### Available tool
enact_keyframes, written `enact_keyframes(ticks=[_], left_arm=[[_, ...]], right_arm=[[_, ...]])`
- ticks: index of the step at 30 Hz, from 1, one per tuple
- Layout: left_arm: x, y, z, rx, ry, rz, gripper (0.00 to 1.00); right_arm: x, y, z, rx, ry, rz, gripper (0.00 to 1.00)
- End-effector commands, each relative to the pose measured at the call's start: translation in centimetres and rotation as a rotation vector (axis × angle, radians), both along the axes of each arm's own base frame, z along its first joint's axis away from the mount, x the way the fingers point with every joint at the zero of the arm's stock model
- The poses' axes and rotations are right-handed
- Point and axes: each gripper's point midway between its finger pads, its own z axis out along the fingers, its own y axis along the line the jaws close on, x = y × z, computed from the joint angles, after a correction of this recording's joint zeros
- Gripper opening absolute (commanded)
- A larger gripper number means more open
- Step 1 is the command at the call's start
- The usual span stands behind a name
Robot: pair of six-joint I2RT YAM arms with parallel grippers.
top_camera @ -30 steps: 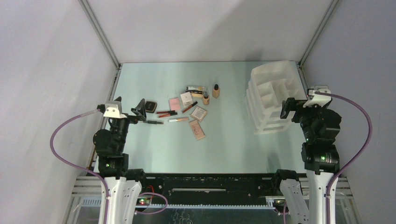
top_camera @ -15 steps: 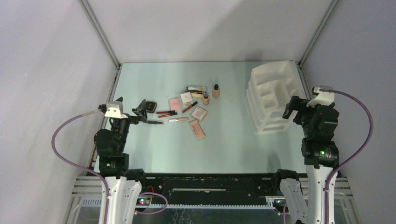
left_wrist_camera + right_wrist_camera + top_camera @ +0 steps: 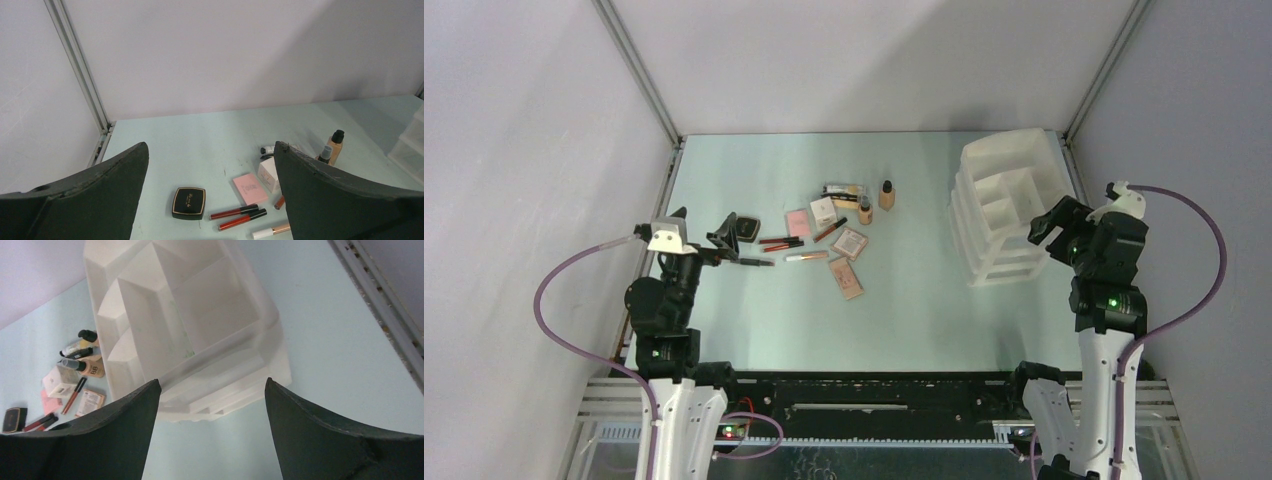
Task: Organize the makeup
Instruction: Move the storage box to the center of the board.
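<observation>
1. Reading labels goes poorly: the black compact point(image 3: 188, 202) bears gold script too small to make out, and the dark print on one of the bottles point(image 3: 89, 367) cannot be read surely.
2. Counted on the counter point(image 3: 904, 310): two bottles, both upright; three red tubes point(image 3: 237, 216), two of them side by side; one pink palette point(image 3: 248, 186); two beige palettes point(image 3: 850, 242); one white box point(image 3: 268, 174); one compact.
3. All of it lies clustered mid-counter, well apart from every edge. The organizer point(image 3: 1009, 200) stands by the right edge, with bare counter between it and the cluster.
4. The left tool point(image 3: 701, 224) gapes wide and empty near the compact. The right tool point(image 3: 1052, 222) is also wide and empty, at the organizer's near right corner.
</observation>
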Motion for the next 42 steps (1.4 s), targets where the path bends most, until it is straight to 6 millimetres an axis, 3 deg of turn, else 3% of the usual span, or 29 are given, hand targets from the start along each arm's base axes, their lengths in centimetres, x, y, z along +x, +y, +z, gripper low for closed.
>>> enact_keyframes(ticks=[1, 7, 16, 23, 28, 34, 42], left_arm=[[0.3, -0.1, -0.5, -0.007, 0.001, -0.009, 1.0], [0.4, -0.1, -0.6, -0.006, 0.003, -0.011, 1.0], [0.5, -0.2, -0.8, -0.001, 0.008, -0.017, 1.0], [0.6, -0.2, -0.9, 0.001, 0.011, -0.017, 1.0], [0.7, -0.2, -1.1, 0.001, 0.017, -0.02, 1.0], [0.7, -0.3, -1.1, 0.004, 0.019, -0.023, 1.0], [0.7, -0.5, -1.2, 0.007, 0.02, -0.037, 1.0]], right_arm=[[1.3, 0.4, 0.0, 0.06, -0.015, 0.006, 0.85], [2.6, 0.1, -1.0, 0.062, 0.014, 0.01, 0.8], [3.3, 0.1, 0.3, 0.078, -0.045, -0.003, 0.81], [3.9, -1.5, -1.1, 0.032, 0.014, -0.07, 0.73], [4.6, -1.7, -0.2, -0.007, 0.003, -0.053, 0.63], [5.3, -1.5, 0.5, -0.075, 0.006, 0.037, 0.6], [6.2, 1.0, -1.2, -0.067, 0.066, 0.243, 0.58]])
